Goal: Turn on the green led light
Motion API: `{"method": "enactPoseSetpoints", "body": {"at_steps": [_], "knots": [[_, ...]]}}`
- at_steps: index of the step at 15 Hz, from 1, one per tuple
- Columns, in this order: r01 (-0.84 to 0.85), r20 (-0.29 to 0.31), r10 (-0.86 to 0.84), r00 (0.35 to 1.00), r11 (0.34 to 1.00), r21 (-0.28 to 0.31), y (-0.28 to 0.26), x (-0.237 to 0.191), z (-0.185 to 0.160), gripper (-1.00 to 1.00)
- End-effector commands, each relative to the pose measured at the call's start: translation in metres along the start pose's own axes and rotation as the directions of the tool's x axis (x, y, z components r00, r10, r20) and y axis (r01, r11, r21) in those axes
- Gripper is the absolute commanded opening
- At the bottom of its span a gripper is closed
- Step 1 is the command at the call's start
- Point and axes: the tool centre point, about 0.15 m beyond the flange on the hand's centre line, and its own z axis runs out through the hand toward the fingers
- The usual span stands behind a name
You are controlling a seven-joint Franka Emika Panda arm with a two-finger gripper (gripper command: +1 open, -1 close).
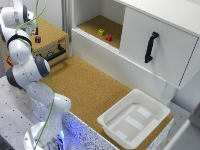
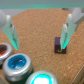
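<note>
In the wrist view, three round buttons sit in a row on the cork top: a red one [image 2: 4,50], a blue one [image 2: 17,63] and a green button [image 2: 45,78] that looks bright teal-white at the picture's edge. My gripper [image 2: 39,37] is open and empty above the cork, apart from the buttons; its fingers [image 2: 67,27] carry a teal glow. A small purple block [image 2: 60,44] stands near one finger. In the exterior view the gripper [image 1: 31,25] hovers over the wooden box [image 1: 50,35] at the far left, hiding the buttons.
The purple block [image 1: 37,38] sits on the box, which has a drawer with a black handle [image 1: 56,52]. A white cabinet with a black door handle [image 1: 151,46] holds a yellow block [image 1: 101,32] and a red block [image 1: 108,37]. A white tray [image 1: 132,117] stands at the exterior view's right.
</note>
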Motion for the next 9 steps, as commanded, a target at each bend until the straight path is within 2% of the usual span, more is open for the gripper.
{"method": "enactPoseSetpoints", "body": {"at_steps": [1,2,3,4,7,9], "knots": [[0.021,0.142,-0.001,0.990,0.989,-0.145,0.017,0.064,0.051,1.00],[0.005,0.151,0.017,0.988,0.989,-0.145,0.022,0.067,0.057,1.00],[0.018,0.165,0.013,0.986,0.983,-0.185,0.024,0.069,0.061,1.00],[0.013,0.172,0.018,0.985,0.985,-0.175,0.025,0.070,0.065,1.00],[0.038,0.196,0.009,0.981,0.971,-0.235,0.026,0.072,0.074,1.00],[0.036,0.216,0.015,0.976,0.972,-0.232,0.028,0.072,0.084,1.00]]}}
